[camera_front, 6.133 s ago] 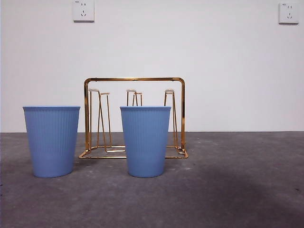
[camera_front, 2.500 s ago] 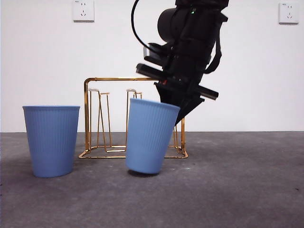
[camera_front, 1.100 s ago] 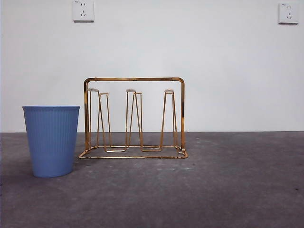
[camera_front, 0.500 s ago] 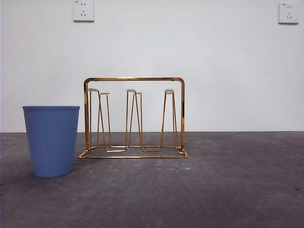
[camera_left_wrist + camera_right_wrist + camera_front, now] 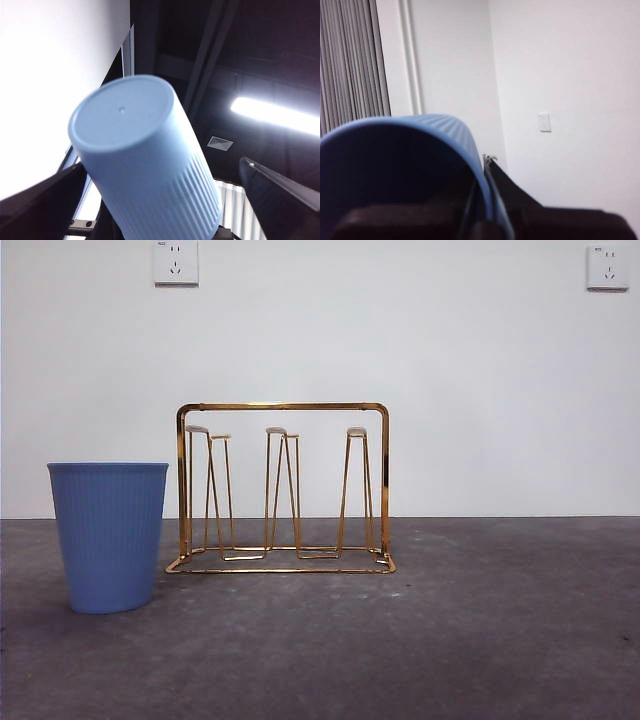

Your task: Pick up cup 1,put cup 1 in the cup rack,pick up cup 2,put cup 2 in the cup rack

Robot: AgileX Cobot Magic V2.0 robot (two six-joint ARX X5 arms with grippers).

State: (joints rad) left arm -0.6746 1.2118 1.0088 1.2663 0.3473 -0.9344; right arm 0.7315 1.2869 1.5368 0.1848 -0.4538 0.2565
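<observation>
One blue ribbed cup [image 5: 108, 537] stands upright on the table, left of the gold wire cup rack [image 5: 283, 488], whose prongs are bare. A second blue cup [image 5: 445, 131] is up out of the front view. My right gripper [image 5: 481, 192] is shut on its rim, one jaw inside and one outside. In the left wrist view this cup [image 5: 145, 160] shows with its closed bottom towards the ceiling. It sits between the jaws of my left gripper [image 5: 162, 165], which are wide open with gaps on both sides. Neither arm shows in the front view.
The dark grey table [image 5: 450, 640] runs to a white wall with two sockets [image 5: 176, 262]. The rack stands behind and to the right of the cup on the table.
The middle cup was gripped by its rim, tilted and lifted out of the front view. Over the last second nothing in the front view has moved.
</observation>
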